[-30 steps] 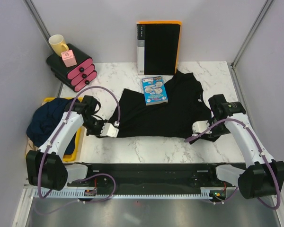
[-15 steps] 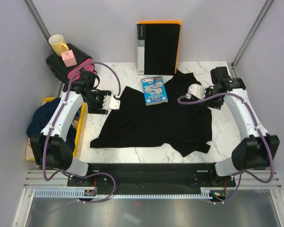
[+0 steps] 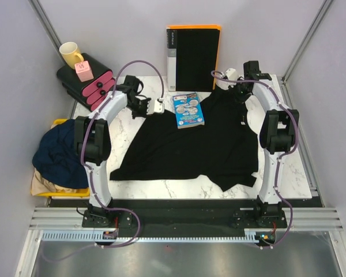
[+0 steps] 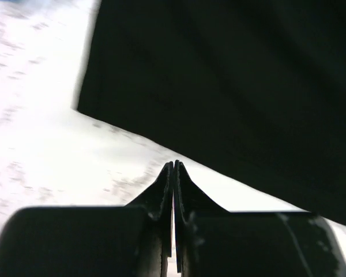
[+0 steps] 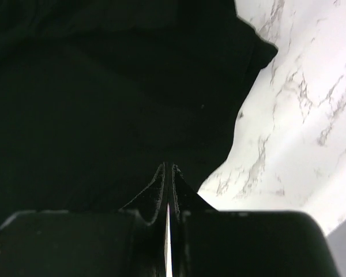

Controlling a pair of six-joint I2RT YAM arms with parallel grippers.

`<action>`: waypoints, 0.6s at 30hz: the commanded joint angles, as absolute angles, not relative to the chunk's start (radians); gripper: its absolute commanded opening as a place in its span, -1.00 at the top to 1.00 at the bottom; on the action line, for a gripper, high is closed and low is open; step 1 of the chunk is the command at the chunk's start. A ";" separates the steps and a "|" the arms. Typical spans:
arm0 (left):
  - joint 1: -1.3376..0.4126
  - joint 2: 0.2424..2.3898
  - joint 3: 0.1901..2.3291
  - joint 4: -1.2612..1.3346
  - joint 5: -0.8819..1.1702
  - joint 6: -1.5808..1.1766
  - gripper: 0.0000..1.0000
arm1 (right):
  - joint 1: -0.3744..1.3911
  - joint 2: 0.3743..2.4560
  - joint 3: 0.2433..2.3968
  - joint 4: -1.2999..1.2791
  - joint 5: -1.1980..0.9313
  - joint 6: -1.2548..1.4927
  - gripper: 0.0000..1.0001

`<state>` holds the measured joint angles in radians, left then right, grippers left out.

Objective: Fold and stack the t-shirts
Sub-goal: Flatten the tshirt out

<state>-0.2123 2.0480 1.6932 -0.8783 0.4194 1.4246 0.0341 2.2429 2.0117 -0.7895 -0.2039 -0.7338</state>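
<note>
The left fingers are seen pressed flat together, tip to tip, with bare marble beneath them. The straight edge of the black t-shirt lies just beyond the tips, apart from them. The right fingers are likewise closed tight. Their tips are held over the black cloth, close to where its edge meets the white desk. Whether the cloth is touched there cannot be told.

From above, the left arm is stretched toward the far left of the desk, with its fingers at the shirt's far left corner. A blue booklet is laid on the shirt's far edge beside them. The right arm is reached to the far right corner, its fingers above that part of the shirt. The black t-shirt is spread flat across the middle of the desk, with one flap trailing toward the near right.

At the left edge, a dark navy t-shirt is bunched in a yellow tray, and a tan t-shirt is seen under it. A black binder with an orange back is stood upright against the far wall. In the far left corner, a yellow mug and a small pink box are set on a stack of black and pink cases.
</note>
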 commanded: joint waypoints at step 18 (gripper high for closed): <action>-0.314 2.353 2.023 -0.870 0.427 1.387 0.97 | 0.049 2.493 2.221 -0.618 -0.170 -0.635 1.00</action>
<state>-0.3088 2.2787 1.9400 -0.8650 0.5060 1.4075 0.0441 2.4851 2.1738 -0.6800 -0.1761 -0.6575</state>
